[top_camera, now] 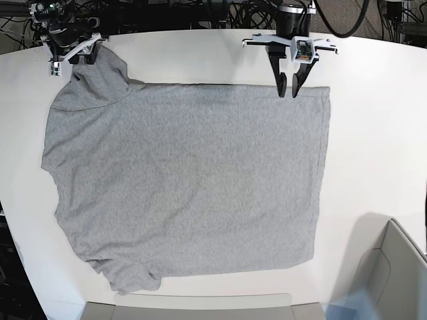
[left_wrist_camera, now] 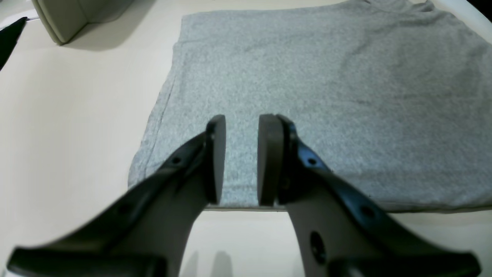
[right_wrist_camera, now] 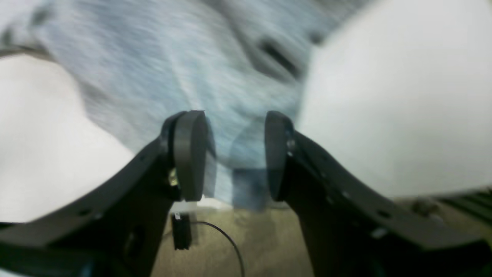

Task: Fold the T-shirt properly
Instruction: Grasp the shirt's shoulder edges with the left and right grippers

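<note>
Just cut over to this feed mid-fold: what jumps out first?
The grey T-shirt dominates, spread plain side up across the white table, one sleeve pulled toward the far left corner of the base view. Both hands sit at its far edge: the left hand, jaws apart, poised over the hem corner, and the right hand at the sleeve, though the blurred wrist view does not settle whether cloth is pinched.

this looks like a robotics lab: a plain white table [top_camera: 373, 133] with two arms mounted at its far edge, thick bundles of black cables [top_camera: 200, 13] heaped behind them, and grey bins [top_camera: 393, 273] parked along the near side.
</note>
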`<state>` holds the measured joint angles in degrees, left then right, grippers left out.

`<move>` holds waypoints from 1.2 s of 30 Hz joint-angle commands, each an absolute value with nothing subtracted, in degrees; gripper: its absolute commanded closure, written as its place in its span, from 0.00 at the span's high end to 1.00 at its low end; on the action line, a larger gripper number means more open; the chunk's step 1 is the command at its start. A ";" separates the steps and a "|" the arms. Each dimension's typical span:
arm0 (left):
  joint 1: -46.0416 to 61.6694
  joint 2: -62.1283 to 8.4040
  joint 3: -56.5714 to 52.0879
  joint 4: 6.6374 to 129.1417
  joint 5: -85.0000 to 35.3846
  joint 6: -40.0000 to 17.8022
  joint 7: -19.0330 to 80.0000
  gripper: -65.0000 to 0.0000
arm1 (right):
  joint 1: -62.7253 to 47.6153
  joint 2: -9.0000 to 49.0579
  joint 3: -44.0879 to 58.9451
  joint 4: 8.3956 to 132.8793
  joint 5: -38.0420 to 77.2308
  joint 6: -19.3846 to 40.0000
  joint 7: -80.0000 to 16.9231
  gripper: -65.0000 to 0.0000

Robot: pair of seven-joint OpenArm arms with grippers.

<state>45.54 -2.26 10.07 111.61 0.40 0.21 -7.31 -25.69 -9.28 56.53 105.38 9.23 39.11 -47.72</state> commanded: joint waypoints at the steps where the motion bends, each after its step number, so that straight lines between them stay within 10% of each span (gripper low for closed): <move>1: 45.93 -2.33 10.07 112.48 0.48 0.22 -8.75 0.24 | -25.63 -9.00 57.63 106.33 10.15 40.00 -46.73 0.39; 22: 45.93 -4.18 10.33 112.84 0.48 0.31 -8.75 0.24 | -26.68 -9.00 50.15 97.36 4.35 40.00 -46.55 0.39; 30: 46.20 -4.26 10.33 112.84 0.48 0.31 -8.75 0.24 | -28.88 -9.00 42.95 96.48 4.44 40.00 -46.64 0.00; 36: 46.29 -4.35 9.80 112.84 0.04 0.31 -7.96 0.24 | -28.62 -9.00 43.12 96.92 4.53 40.00 -46.55 0.00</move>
<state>45.60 -4.29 9.96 111.63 -0.05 0.23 -6.92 -27.49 -8.82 42.96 97.78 11.25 39.07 -38.87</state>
